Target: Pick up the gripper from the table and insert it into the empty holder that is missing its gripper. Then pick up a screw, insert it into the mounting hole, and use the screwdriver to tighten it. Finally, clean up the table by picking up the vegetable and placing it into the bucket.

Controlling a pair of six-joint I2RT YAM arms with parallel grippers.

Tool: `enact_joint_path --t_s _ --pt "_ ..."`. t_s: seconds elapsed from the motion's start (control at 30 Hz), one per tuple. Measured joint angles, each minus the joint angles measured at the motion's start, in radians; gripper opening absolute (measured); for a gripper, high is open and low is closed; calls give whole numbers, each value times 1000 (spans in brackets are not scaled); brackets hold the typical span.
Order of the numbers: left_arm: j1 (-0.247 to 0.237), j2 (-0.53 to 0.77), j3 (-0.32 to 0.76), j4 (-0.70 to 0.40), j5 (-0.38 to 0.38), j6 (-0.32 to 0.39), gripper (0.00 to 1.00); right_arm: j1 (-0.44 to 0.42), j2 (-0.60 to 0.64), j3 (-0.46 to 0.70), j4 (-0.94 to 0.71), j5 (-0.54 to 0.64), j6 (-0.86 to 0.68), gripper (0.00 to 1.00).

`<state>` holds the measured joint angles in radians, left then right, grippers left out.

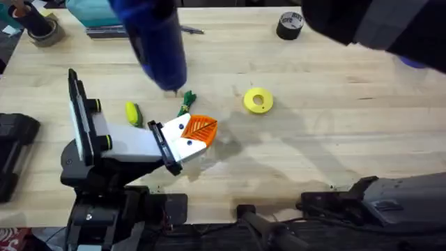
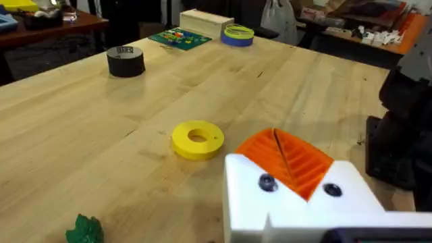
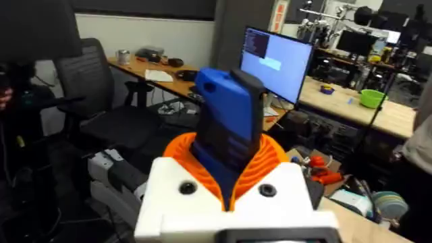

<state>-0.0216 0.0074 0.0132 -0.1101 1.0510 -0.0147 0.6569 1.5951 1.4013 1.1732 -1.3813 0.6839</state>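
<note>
My left gripper [image 1: 197, 132] rests low over the table [image 1: 327, 139], shut with nothing between its orange ribbed pads [image 2: 307, 165]. The pads sit in a white holder [image 2: 297, 206] that shows two dark screw heads. I cannot tell which of the two pads is the task's gripper. My right gripper [image 3: 229, 165] is raised high under the camera, shut on the blue screwdriver [image 3: 229, 118]. The screwdriver [image 1: 157, 42] looms large, its bit pointing down just above the green vegetable [image 1: 185, 103]. The vegetable [image 2: 84, 229] lies on the wood just beyond the left gripper. The bucket is out of view.
A yellow flat ring [image 1: 258, 100] lies right of the vegetable. A small yellow oblong piece [image 1: 132, 113] lies left of it. A black tape roll [image 1: 290, 25] stands at the far edge, another roll [image 1: 45, 31] at the far left. A blue tape roll [image 2: 237, 34] sits far back.
</note>
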Motion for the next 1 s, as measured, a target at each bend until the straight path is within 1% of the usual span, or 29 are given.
enact_joint_path --t_s 0.23,0.57,1.0 --pt "0 0 0 0 0 0 4 14 0 -118 -8 20 -53 23" --pt "0 0 0 0 0 0 4 15 0 -227 32 67 -112 23" --pt "0 0 0 0 0 0 4 33 0 -306 54 116 -172 23"
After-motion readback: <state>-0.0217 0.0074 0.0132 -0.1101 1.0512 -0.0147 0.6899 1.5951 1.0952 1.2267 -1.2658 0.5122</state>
